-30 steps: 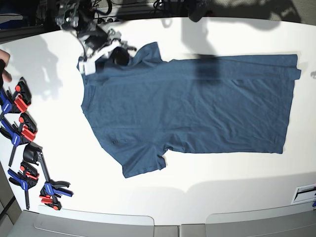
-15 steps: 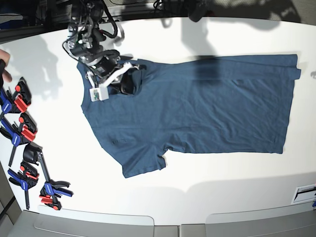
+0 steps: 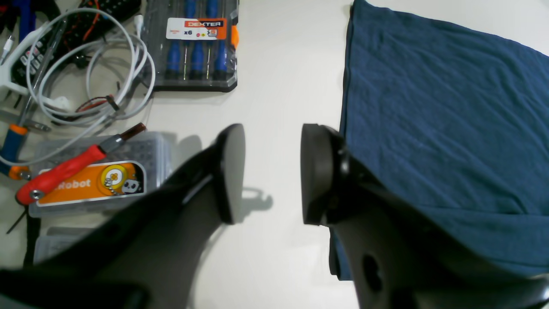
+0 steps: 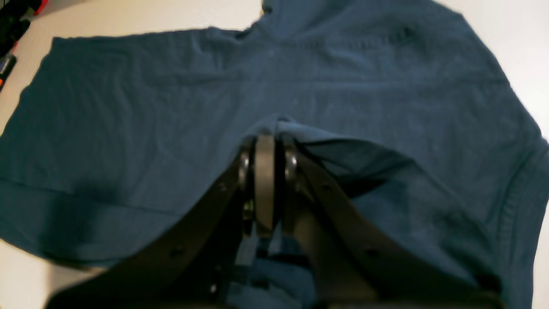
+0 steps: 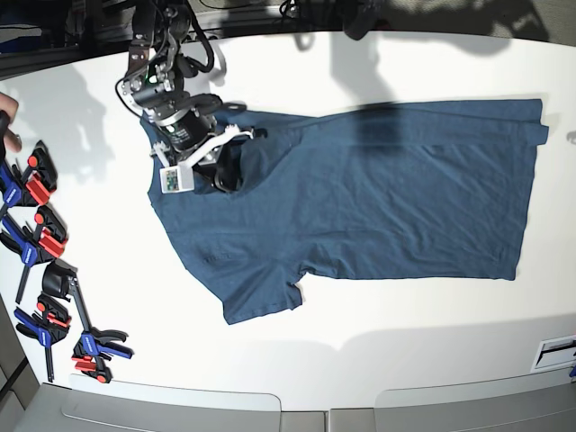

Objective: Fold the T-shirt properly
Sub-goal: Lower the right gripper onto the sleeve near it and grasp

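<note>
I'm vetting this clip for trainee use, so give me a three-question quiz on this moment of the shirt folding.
1. True or false: the right gripper is shut on the T-shirt.
2. The left gripper is: A) open above bare table, B) shut on the hem, C) holding a screwdriver.
3. Fill in: the clamps lie beside the shirt's ___ end.

Key: 1 true; 2 A; 3 collar.

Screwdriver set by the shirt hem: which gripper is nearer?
Left. The left gripper, open, hovers near the screwdriver set; the right gripper grips the T-shirt sleeve, far off.
</note>
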